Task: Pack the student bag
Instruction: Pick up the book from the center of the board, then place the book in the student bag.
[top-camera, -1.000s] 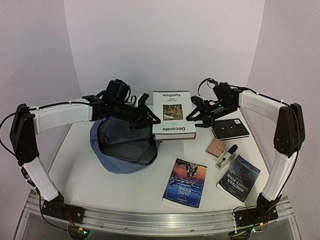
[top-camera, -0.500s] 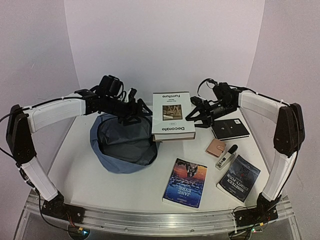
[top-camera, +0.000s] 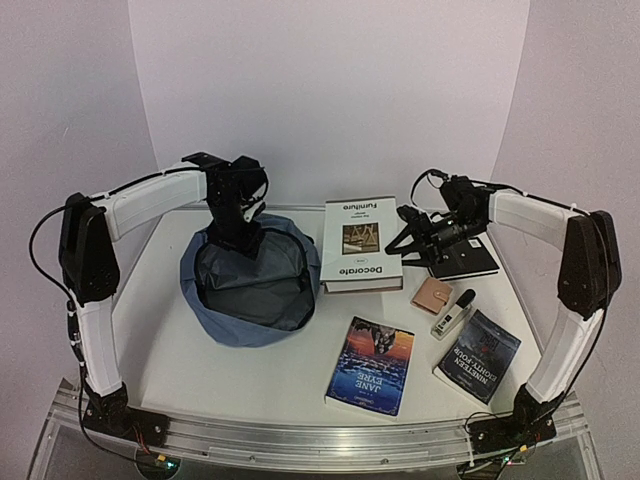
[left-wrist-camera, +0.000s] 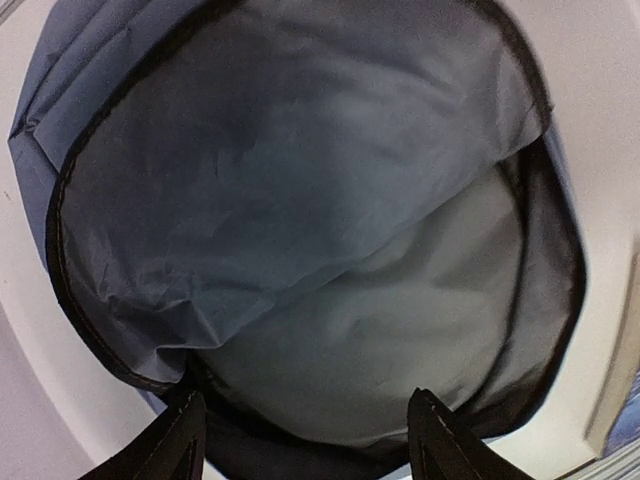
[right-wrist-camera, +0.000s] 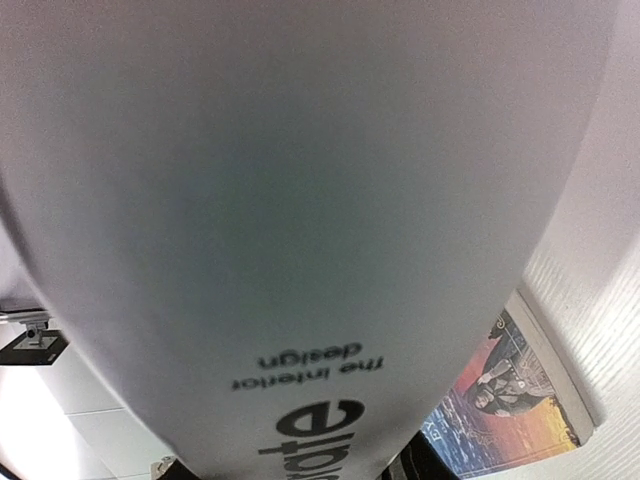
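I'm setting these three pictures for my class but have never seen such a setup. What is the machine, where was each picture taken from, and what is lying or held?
Two white robot arms stand at a table's near edge. The wide picture is from a camera above and behind them; the other two are from wrist cameras. The left gripper hangs open over the unzipped slate-blue fabric backpack. The right gripper seems to grip the white "Decorate" book by its edge; its cover fills that wrist picture. Also lying there: a colourful Jane Eyre paperback, a dark Nineteen Eighty-Four paperback, a tan wallet, a black notebook and a white-and-black pen-like stick.
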